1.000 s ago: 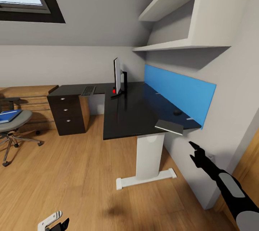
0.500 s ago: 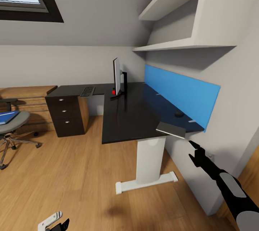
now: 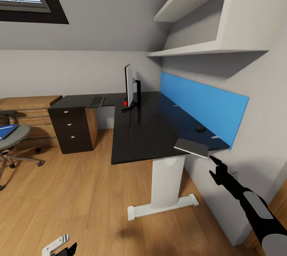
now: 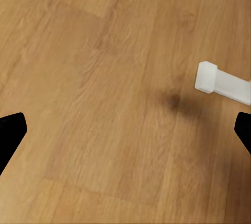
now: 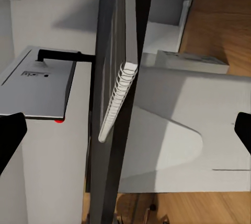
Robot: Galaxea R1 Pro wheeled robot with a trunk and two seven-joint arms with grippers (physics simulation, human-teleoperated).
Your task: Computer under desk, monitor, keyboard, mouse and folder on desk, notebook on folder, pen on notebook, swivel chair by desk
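Note:
The black-topped desk point(image 3: 139, 128) stands ahead with the thin monitor point(image 3: 129, 84) edge-on at its corner. The keyboard point(image 3: 95, 102) lies on the left wing. The small mouse point(image 3: 200, 129) sits by the blue wall panel. The grey notebook point(image 3: 192, 147) overhangs the desk's near right corner; in the right wrist view its spiral edge point(image 5: 116, 101) lies close ahead. My right gripper point(image 3: 212, 166) hangs open just below and in front of it. My left gripper point(image 3: 65, 249) is open, low over the floor. The swivel chair point(image 3: 14, 138) carries the blue folder point(image 3: 6, 130). Computer and pen are out of view.
A three-drawer unit point(image 3: 73, 128) sits under the desk's left wing, beside a low wooden cabinet point(image 3: 28, 108). The desk's white leg point(image 3: 165, 182) and foot point(image 4: 222, 83) stand on the plank floor. White shelves point(image 3: 199, 49) and the wall close in on the right.
The whole view has spread a little outward and the desk looks slightly nearer, so the camera moved. The chair slid toward the picture's left edge. Both grippers keep their place in view.

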